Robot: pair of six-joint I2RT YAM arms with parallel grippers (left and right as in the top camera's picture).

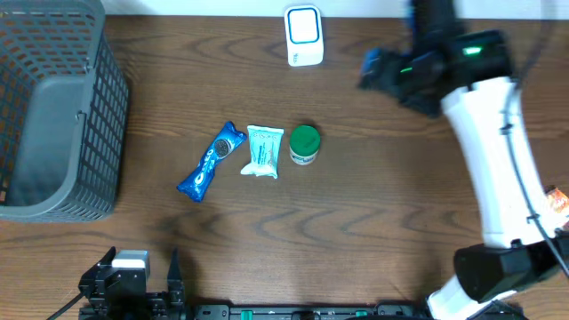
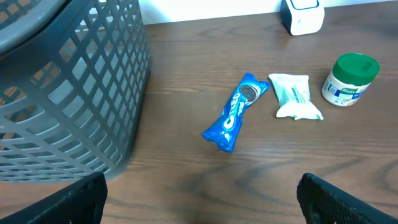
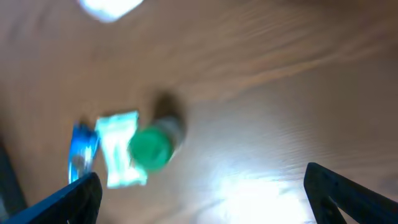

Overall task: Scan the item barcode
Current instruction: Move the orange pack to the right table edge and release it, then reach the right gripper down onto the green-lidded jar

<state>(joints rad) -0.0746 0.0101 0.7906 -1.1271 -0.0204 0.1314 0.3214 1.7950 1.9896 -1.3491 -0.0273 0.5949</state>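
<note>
Right hand (image 3: 208, 202) released, empty; ahead-left of it: 1 cookie pack (image 1: 211, 162), 1 white pouch (image 1: 264, 151), 1 green-lid jar (image 1: 304, 144). Left hand (image 2: 202, 206) released too; 1 basket (image 2: 74, 93) to its left, 1 scanner (image 2: 303, 15) far ahead.

The wooden table (image 1: 356, 222) carried a basket (image 1: 102, 133) at left and a scanner (image 1: 303, 36) at back. Cookies (image 1: 211, 161), packet (image 1: 264, 151) and jar (image 1: 304, 144) lay mid-table.
</note>
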